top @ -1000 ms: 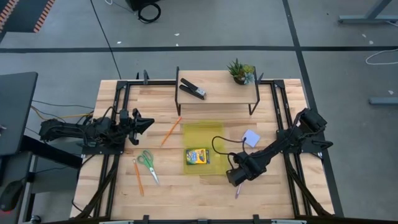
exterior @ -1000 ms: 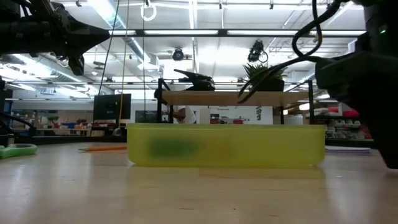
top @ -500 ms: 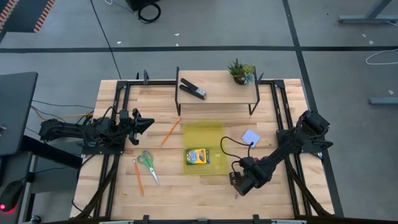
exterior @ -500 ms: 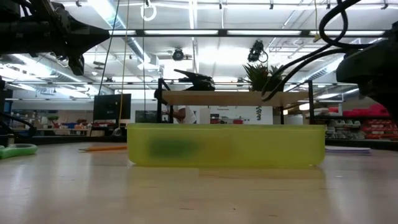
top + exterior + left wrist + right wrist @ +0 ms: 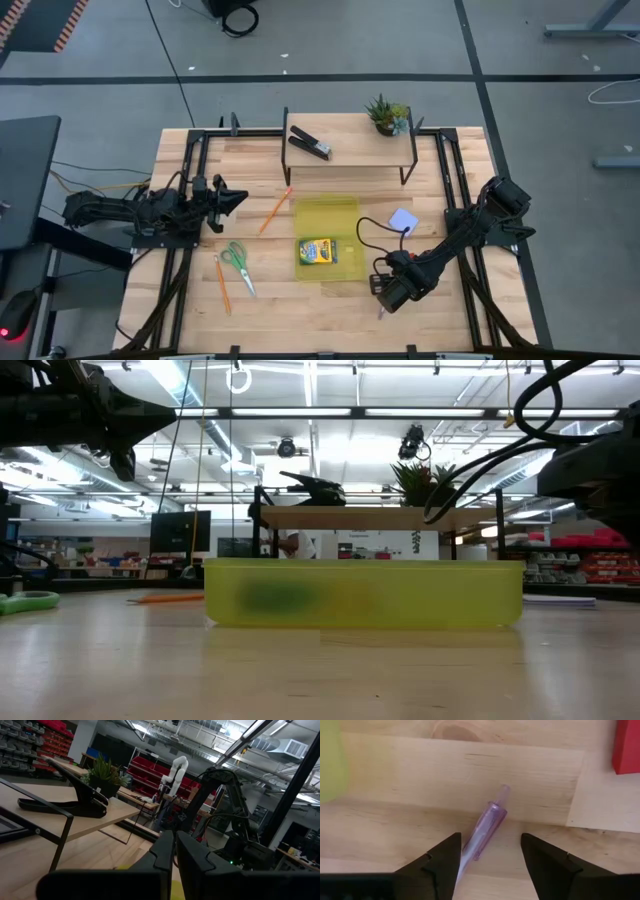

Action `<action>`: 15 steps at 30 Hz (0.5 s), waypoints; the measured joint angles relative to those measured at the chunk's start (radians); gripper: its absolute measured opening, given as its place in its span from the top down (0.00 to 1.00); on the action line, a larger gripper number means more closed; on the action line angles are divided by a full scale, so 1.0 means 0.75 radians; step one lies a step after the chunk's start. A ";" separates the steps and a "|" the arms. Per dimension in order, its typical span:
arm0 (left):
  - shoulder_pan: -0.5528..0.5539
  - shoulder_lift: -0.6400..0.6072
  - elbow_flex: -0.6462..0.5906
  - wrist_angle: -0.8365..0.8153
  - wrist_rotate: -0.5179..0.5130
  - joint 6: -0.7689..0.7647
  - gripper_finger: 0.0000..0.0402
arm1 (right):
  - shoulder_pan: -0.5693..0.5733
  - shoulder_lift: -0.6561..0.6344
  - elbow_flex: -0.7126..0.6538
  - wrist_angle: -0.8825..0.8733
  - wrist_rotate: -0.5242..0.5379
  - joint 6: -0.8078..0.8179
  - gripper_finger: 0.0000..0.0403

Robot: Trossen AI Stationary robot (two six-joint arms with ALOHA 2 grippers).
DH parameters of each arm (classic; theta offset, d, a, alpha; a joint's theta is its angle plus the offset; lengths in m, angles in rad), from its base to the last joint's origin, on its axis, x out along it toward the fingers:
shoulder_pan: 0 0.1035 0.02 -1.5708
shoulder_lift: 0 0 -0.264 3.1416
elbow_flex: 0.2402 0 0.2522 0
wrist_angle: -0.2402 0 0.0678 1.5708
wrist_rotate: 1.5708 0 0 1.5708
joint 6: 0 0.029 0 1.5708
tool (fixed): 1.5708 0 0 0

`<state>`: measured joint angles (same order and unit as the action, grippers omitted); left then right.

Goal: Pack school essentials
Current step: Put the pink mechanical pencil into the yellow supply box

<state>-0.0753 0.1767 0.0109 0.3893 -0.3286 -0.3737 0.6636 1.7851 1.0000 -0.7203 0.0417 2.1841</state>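
Wooden table (image 5: 320, 305): right gripper (image 5: 487, 851) fingers apart astride half-hidden purple pen (image 5: 487, 822); left gripper (image 5: 175, 851) together.

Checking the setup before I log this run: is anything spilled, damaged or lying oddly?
Nothing stands out. The crayon box lies flat in the yellow bin; scissors and pencils lie loose on the table, unspilled. The purple pen lies flat and whole between the right gripper's open fingers.
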 joint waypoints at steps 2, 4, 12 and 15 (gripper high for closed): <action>0.000 0.000 0.000 0.000 0.000 0.000 0.92 | 0.000 0.000 -0.001 -0.002 -0.008 -0.025 0.48; 0.000 0.000 0.000 0.000 0.000 0.000 0.91 | -0.001 0.001 -0.001 -0.008 -0.019 -0.050 0.51; 0.000 0.000 0.000 0.000 0.000 0.000 0.91 | -0.001 0.003 -0.002 -0.042 -0.054 -0.156 0.68; 0.000 0.000 0.000 0.000 0.000 0.000 0.92 | 0.000 0.003 -0.003 -0.049 -0.054 -0.160 0.76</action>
<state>-0.0753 0.1768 0.0109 0.3893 -0.3286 -0.3737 0.6636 1.7870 0.9981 -0.7568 0.0013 2.0644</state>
